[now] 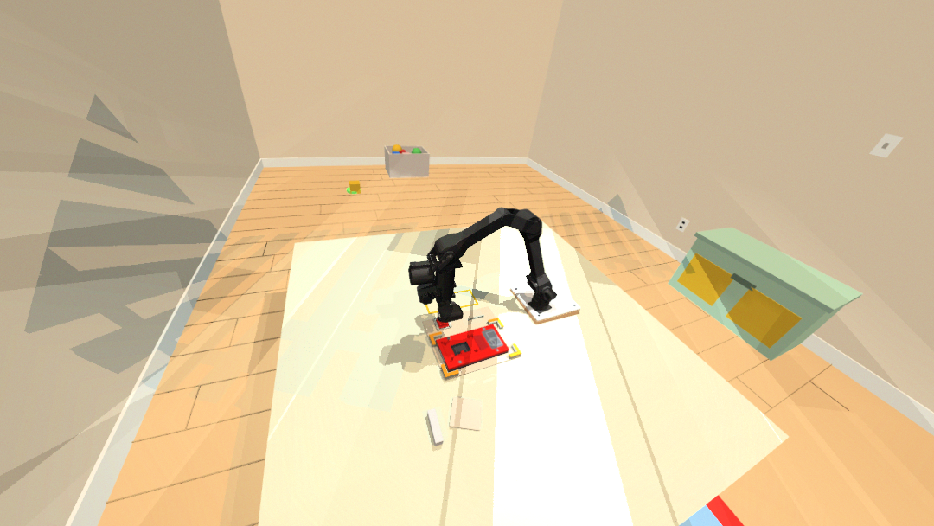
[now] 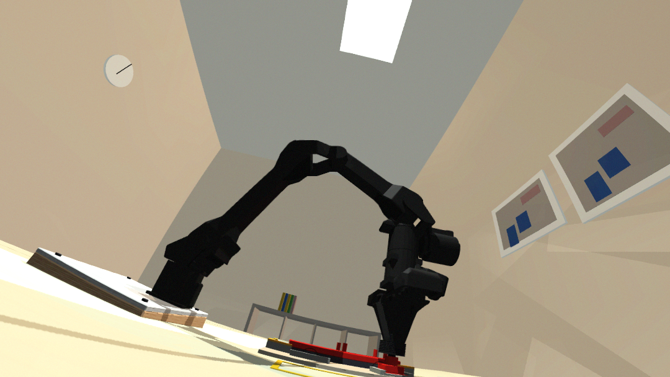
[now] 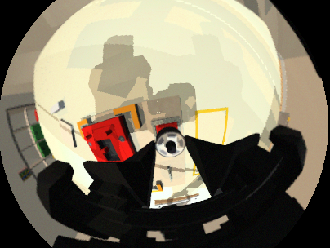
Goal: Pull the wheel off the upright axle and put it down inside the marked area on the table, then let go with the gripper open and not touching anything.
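gripper (image 3: 171,161) half closed, clamped on wheel (image 3: 171,143) | wheel raised just above small red base (image 3: 167,127), beside red board (image 3: 109,140) | yellow outlined square (image 3: 211,126) just beside red base

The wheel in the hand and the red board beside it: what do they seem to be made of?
The wheel, gripped in the hand, looks like polished metal: grey, bright glints, dark centre hole. The red board looks like matt plastic, flat colour without shine; this is uncertain.
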